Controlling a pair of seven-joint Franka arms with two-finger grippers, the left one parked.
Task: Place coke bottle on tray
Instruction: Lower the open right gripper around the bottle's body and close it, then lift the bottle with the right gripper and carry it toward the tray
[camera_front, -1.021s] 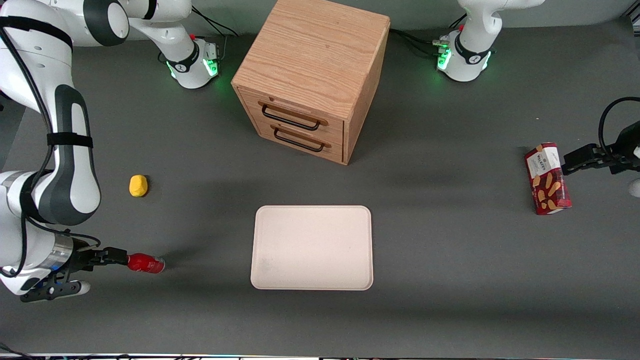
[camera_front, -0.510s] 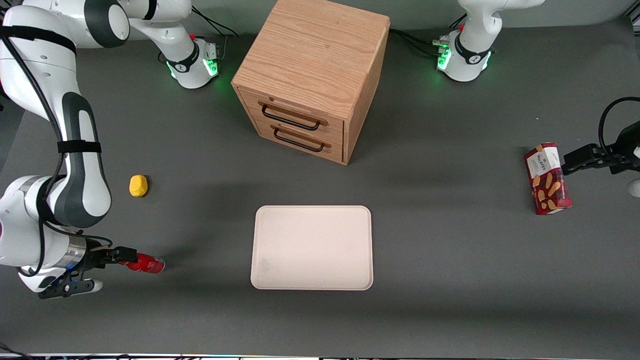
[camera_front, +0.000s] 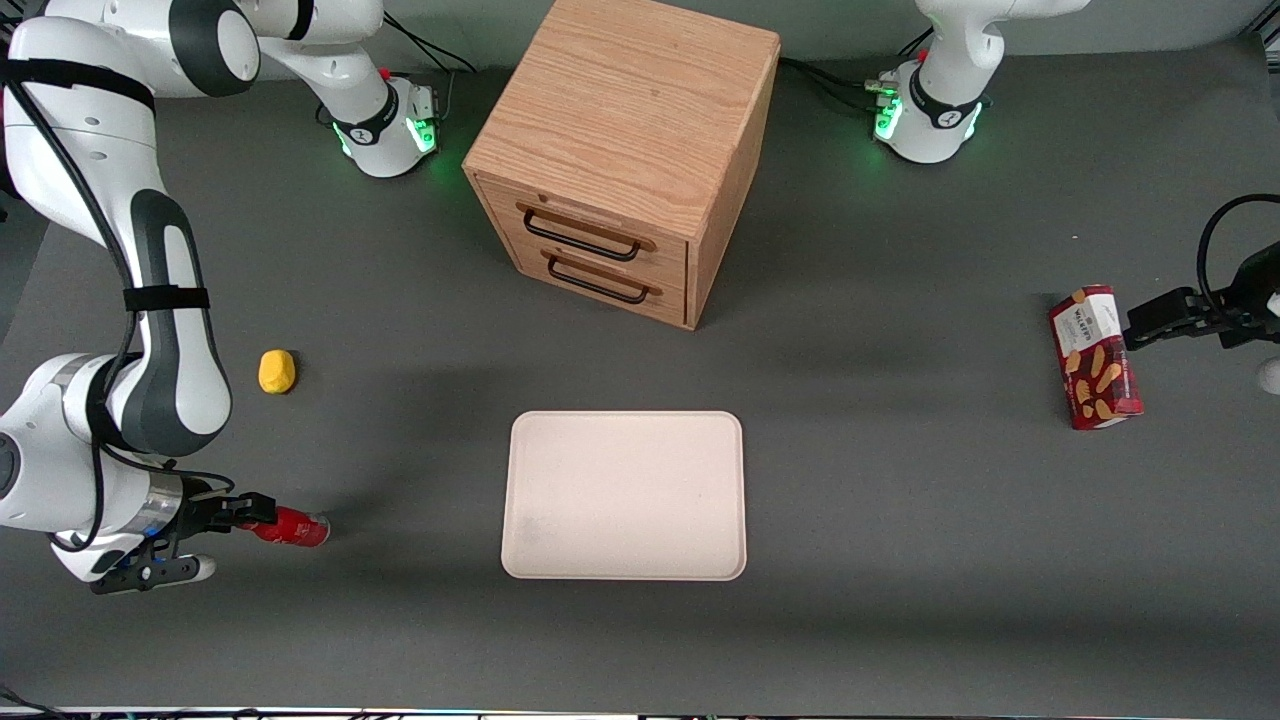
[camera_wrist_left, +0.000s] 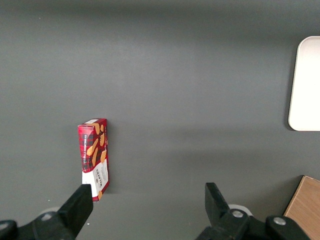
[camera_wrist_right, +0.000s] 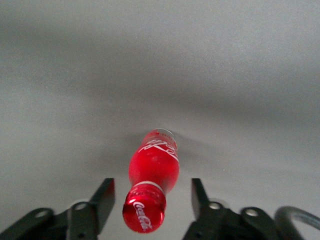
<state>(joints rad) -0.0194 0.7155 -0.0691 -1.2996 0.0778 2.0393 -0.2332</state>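
While coke bottle (camera_wrist_right: 152, 180) stands upright, well apart from tray (camera_front: 625, 495), gripper (camera_wrist_right: 149, 196) straddles its cap, fingers spread, not touching.

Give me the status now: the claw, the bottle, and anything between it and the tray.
Claw open, fingers either side of the cap end. Coke bottle standing on the table, not gripped. Tray bare, nothing between it and the bottle.

In the front view the gripper (camera_front: 262, 511) covers the cap end of the coke bottle (camera_front: 298, 528), so contact there cannot be judged. In the left wrist view the picture's edge cuts off most of the tray (camera_wrist_left: 305, 85).
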